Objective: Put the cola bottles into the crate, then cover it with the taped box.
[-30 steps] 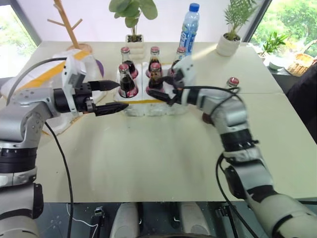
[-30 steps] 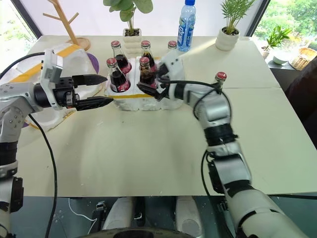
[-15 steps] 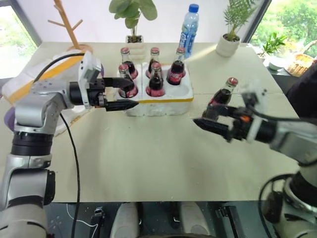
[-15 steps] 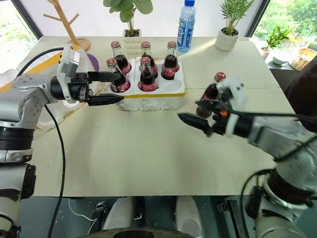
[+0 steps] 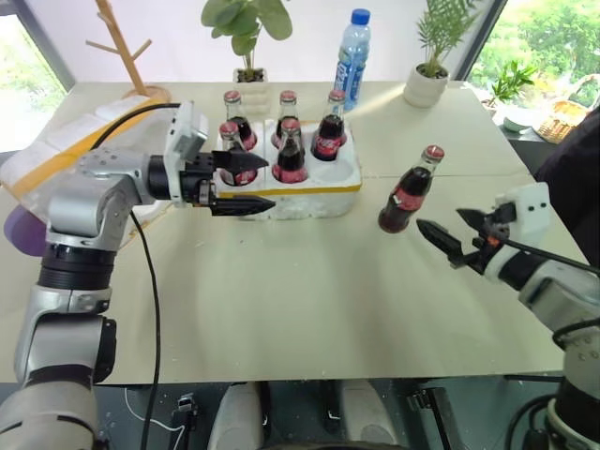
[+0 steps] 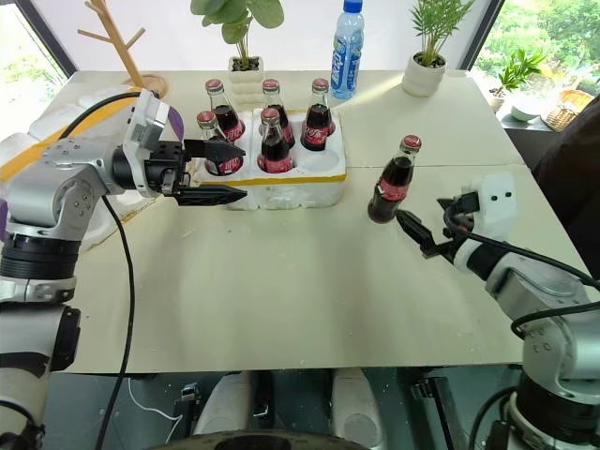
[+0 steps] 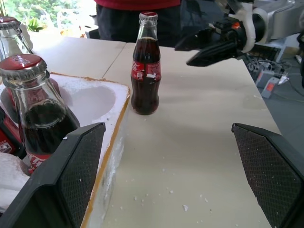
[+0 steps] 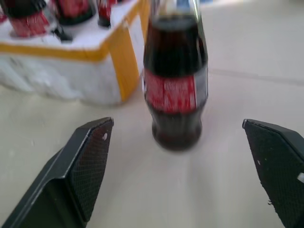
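The crate (image 5: 314,202), a low white foam block with a yellow band, holds several cola bottles (image 5: 288,153); its front right well is bare. One more cola bottle (image 5: 405,192) stands upright on the table right of the crate. My left gripper (image 5: 270,182) is open at the crate's front left corner, pointing right. My right gripper (image 5: 439,221) is open just right of the loose bottle, apart from it; in the right wrist view that bottle (image 8: 175,85) stands ahead between the open fingers (image 8: 90,161). The taped box (image 5: 56,155) lies at the far left.
A blue-capped water bottle (image 5: 352,47) and two potted plants (image 5: 248,37) (image 5: 427,70) stand behind the crate, and a wooden stand (image 5: 127,47) at the back left. A person in dark clothes (image 5: 577,159) is at the right edge.
My right gripper has drawn away from the crate, swinging right and toward the table's front to a spot beside the loose bottle. My left gripper has edged right along the crate's front.
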You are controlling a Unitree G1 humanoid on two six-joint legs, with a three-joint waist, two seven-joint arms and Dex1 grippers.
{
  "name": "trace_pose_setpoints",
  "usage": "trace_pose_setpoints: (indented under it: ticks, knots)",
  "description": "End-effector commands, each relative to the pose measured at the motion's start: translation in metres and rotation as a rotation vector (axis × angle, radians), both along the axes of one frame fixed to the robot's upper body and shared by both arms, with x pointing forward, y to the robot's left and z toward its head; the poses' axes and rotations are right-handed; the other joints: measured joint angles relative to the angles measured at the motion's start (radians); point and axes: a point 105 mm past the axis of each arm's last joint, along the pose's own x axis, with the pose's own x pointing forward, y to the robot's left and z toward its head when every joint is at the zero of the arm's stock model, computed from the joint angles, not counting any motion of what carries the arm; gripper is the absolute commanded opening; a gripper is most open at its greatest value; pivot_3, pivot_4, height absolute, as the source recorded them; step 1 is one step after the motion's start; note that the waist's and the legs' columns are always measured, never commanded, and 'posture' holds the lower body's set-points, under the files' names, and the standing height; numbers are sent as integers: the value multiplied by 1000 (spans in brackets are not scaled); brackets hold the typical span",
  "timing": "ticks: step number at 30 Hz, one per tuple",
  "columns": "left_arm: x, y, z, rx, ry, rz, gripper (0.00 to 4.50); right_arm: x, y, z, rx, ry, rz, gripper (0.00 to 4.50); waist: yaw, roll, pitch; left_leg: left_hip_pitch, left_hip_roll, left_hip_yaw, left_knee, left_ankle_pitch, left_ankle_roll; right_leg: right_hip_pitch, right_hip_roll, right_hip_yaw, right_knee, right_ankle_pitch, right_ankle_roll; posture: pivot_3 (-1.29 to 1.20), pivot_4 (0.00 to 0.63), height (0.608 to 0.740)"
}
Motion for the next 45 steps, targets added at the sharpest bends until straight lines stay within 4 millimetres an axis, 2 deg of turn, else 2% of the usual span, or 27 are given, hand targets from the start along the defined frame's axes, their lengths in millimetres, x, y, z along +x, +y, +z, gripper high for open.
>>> trace_pose_setpoints:
  ticks: [1, 10, 14, 19, 20, 22, 24, 28, 31, 34, 37, 41, 43, 45]
  knots:
    - [-5, -5, 14, 10, -57, -23, 4500, 11, 0, 1, -18, -58, -11, 4461, 2, 0, 0, 0, 0, 0, 0, 0, 0, 0, 0, 0, 0, 0, 0, 0, 150, 740]
    - [-7, -1, 18, 15, -68, 2, 4500, 43, 4, -10, 7, -65, -22, 4461, -2, 0, 0, 0, 0, 0, 0, 0, 0, 0, 0, 0, 0, 0, 0, 0, 150, 740]
    - [-8, 0, 19, 13, -68, 10, 4500, 57, 17, -11, 57, -70, 24, 4461, -1, 0, 0, 0, 0, 0, 0, 0, 0, 0, 0, 0, 0, 0, 0, 0, 150, 740]
    - [-6, 2, 20, 6, -71, 31, 4500, 83, 24, -26, 40, -35, 21, 4461, -2, 0, 0, 0, 0, 0, 0, 0, 0, 0, 0, 0, 0, 0, 0, 0, 150, 740]
    - [-6, 3, 20, 3, -72, 35, 4500, 87, 24, -26, 47, -39, 13, 4229, -2, 0, 0, 0, 0, 0, 0, 0, 0, 0, 0, 0, 0, 0, 0, 0, 150, 740]
    - [-6, 4, 21, 2, -73, 46, 4500, 86, 29, -10, 44, -88, 65, 3664, -1, 1, 1, 0, 0, 0, 0, 0, 0, 0, 0, 0, 0, 0, 0, 0, 150, 740]
    - [-7, 8, 21, 0, -73, 62, 4500, 79, 33, 12, 40, -151, 122, 2843, -1, 1, 1, 0, 0, 0, 0, 0, 0, 0, 0, 0, 0, 0, 0, 0, 150, 740]
    - [-7, 15, 22, -11, -74, 104, 4500, 62, 41, 70, 51, -304, 246, 2876, -1, 5, 4, -2, 1, 1, 0, 0, 0, -2, -1, 0, 0, 0, 0, 0, 150, 740]
    - [-9, 21, 23, -26, -72, 130, 4500, 58, 58, 109, 71, -384, 338, 2876, -5, 7, 5, -2, 1, 1, 0, 0, 0, -3, -1, 0, 1, 0, 0, 0, 150, 740]
    - [-9, 25, 23, -31, -74, 154, 4500, 61, 77, 131, 82, -421, 400, 2876, -5, 7, 5, -1, 1, 1, 0, 0, 0, -3, 0, 0, 1, 0, 0, 0, 150, 740]
    - [-9, 27, 22, -35, -79, 173, 4500, 68, 99, 133, 72, -415, 458, 2876, -4, 7, 5, -1, 2, 1, -1, 0, 0, -3, 1, 0, 1, 0, 0, 0, 150, 740]
    - [-10, 29, 25, -41, -90, 190, 4500, 86, 118, 120, 41, -380, 462, 2876, 1, 7, 5, -1, 1, 2, -1, 0, 0, -3, -1, 0, 1, 0, 0, 0, 150, 740]
    - [-11, 31, 25, -42, -93, 198, 4500, 93, 127, 109, 37, -349, 471, 2876, 2, 6, 5, -2, 0, 3, -1, 0, 0, -3, -2, 0, 1, 0, 0, 0, 150, 740]
    - [-13, 33, 25, -41, -94, 209, 4500, 95, 140, 89, -7, -318, 511, 2876, 1, 6, 5, -3, 0, 3, -1, 0, 0, -3, -2, 0, 0, 0, 0, 0, 150, 740]
